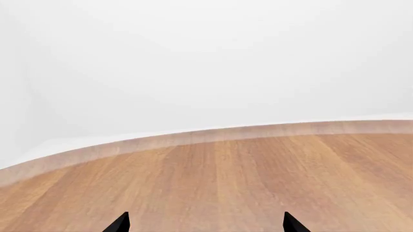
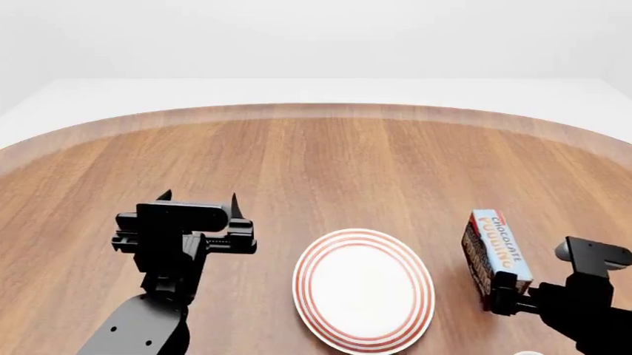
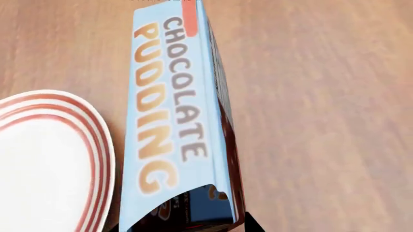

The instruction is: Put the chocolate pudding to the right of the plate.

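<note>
The chocolate pudding is a box with a light blue top and dark brown and red sides. It lies just right of the plate, a round white plate with red rings, with a narrow gap between them. My right gripper holds the near end of the box. In the right wrist view the box fills the space between the jaws of my right gripper, and the plate's rim shows beside it. My left gripper is open and empty over bare wood left of the plate, with nothing between its tips in the left wrist view.
The round wooden table stretches far behind the plate to its curved edge. A sliver of something white shows at the bottom edge, near the right arm.
</note>
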Controlling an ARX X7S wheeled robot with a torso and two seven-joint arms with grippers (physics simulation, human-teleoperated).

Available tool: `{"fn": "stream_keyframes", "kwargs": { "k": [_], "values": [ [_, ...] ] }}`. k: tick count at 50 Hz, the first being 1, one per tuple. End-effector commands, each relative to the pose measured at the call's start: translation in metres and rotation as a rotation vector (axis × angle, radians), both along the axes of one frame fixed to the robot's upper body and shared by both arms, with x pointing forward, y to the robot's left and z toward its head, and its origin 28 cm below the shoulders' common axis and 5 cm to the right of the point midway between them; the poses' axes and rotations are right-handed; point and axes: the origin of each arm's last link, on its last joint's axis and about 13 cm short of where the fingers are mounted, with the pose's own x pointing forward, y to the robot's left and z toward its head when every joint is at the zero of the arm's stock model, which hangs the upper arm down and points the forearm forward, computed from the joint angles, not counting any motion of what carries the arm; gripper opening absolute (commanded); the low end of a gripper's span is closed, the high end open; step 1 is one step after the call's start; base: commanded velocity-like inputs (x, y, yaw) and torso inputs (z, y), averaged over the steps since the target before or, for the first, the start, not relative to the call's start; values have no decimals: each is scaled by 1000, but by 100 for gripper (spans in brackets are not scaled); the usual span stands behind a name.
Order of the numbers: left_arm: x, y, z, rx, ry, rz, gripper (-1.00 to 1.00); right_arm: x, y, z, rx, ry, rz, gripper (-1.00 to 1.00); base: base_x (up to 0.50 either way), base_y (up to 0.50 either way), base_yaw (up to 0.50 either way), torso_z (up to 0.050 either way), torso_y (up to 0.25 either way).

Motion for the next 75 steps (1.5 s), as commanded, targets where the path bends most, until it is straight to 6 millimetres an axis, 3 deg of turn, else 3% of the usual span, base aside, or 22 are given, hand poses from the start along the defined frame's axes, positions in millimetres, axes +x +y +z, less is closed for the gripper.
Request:
{"fn": "stream_keyframes", "kwargs": {
  "k": [1, 13, 25, 34, 46, 55, 64, 75],
  "values": [
    [0, 0, 0, 0, 1, 0, 100, 1, -2, 0, 5, -11, -8, 100, 0, 0, 0, 0, 0],
    [0, 0, 1, 1, -2, 1, 100, 2, -2, 14, 6, -56, -9, 100, 0, 0, 0, 0, 0],
    [0, -1, 2, 4, -5, -1, 100, -1, 5, 76, 5, -290, 29, 100, 0, 0, 0, 0, 0],
    [0, 0, 2, 2, -6, 0, 100, -3, 17, 103, 6, -386, 74, 100, 0, 0, 0, 0, 0],
    [0, 0, 2, 1, -8, 2, 100, -2, 29, 104, 0, -422, 118, 100, 0, 0, 0, 0, 0],
    [0, 0, 5, 0, -16, 1, 100, -18, 65, 121, -182, -674, 156, 100, 0, 0, 0, 0, 0],
    [-1, 1, 12, 2, -35, 6, 100, -37, 93, 98, -324, -867, 133, 100, 0, 0, 0, 0, 0],
    [-3, 1, 23, -9, -68, 3, 100, -53, 107, 95, -365, -959, 145, 100, 0, 0, 0, 0, 0]
  ]
}}
